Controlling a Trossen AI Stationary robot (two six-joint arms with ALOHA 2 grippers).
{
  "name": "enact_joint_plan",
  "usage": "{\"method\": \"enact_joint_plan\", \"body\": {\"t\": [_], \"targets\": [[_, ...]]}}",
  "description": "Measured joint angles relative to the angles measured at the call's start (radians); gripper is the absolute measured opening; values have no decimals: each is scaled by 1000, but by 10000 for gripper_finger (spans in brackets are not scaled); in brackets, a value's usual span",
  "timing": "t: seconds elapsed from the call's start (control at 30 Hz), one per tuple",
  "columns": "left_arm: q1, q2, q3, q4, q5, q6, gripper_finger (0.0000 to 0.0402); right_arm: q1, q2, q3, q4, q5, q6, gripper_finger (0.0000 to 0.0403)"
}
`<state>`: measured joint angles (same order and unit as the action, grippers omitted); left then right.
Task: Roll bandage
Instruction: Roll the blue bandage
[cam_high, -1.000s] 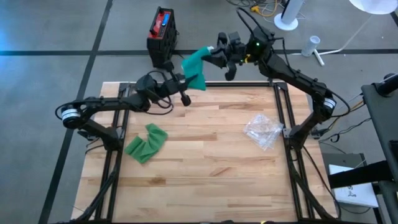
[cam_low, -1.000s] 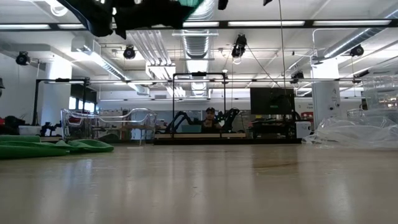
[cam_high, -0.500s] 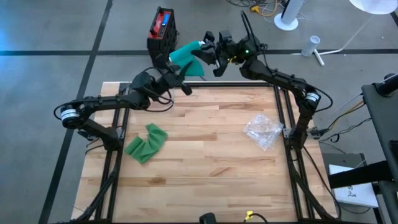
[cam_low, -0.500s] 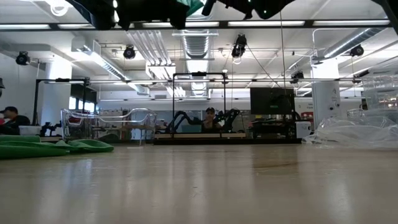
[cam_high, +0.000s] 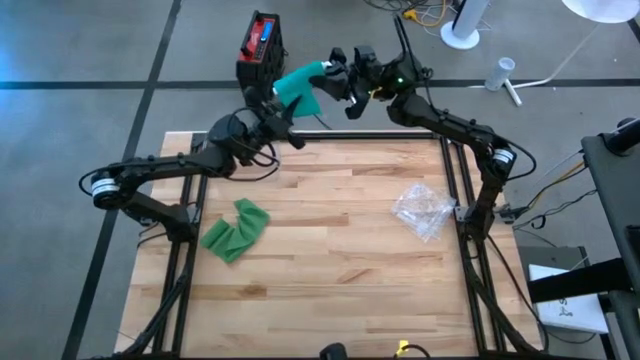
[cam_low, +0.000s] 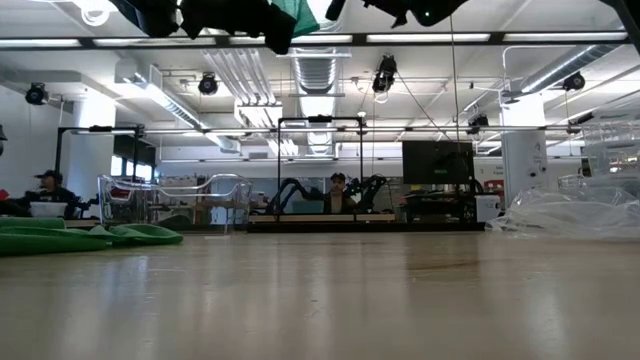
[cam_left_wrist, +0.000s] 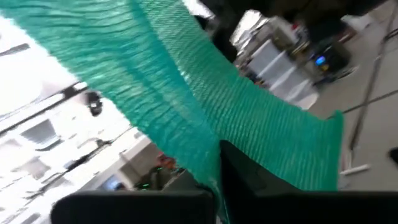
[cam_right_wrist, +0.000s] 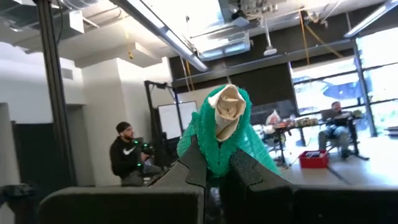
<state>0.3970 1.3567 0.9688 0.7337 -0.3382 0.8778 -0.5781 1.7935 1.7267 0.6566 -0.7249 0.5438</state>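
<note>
Wooden table (cam_high: 330, 250), lab rm behind; left gripper (cam_high: 283, 118) & right gripper (cam_high: 327, 78) both clamp green bandage (cam_high: 297, 84).

Left gripper (cam_high: 283, 118) and right gripper (cam_high: 322, 82) raised above bench's far edge, near each other, fingers of both closed.

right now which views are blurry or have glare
Left wrist view: the bandage is smeared by blur. Right wrist view: sharp on the bandage, bright window at the side. Low view: ceiling lights glare, table soft up close. High view: even light, clear.
</note>
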Motion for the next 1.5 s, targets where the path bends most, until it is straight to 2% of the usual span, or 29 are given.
{"method": "enact_joint_plan", "body": {"t": [0.1, 0.2, 0.4, 0.6, 0.8, 1.0, 1.37, 1.5], "targets": [[-4, 1, 0, -10, 14, -32, 8, 8, 0, 0, -1, 22, -40, 13], [-11, -2, 0, -24, 42, -66, 30, 10, 0, 0, 4, 54, -70, 13], [-28, -47, 0, -83, 63, -148, 114, 15, 5, -4, 26, 97, -166, 13], [-28, -102, 0, -198, 61, -167, 207, 15, 63, -10, 167, 98, -151, 13], [-28, -146, 0, -284, 56, -165, 266, 15, 114, -10, 253, 100, -153, 13], [-27, -196, -1, -334, 7, -142, 279, 7, 136, -10, 267, 100, -173, 13], [-27, -209, 13, -321, 8, -178, 248, 32, 146, -13, 270, 123, -435, 13], [-28, -215, 13, -361, -27, -151, 248, 33, 146, -13, 269, 112, -422, 13]]}}
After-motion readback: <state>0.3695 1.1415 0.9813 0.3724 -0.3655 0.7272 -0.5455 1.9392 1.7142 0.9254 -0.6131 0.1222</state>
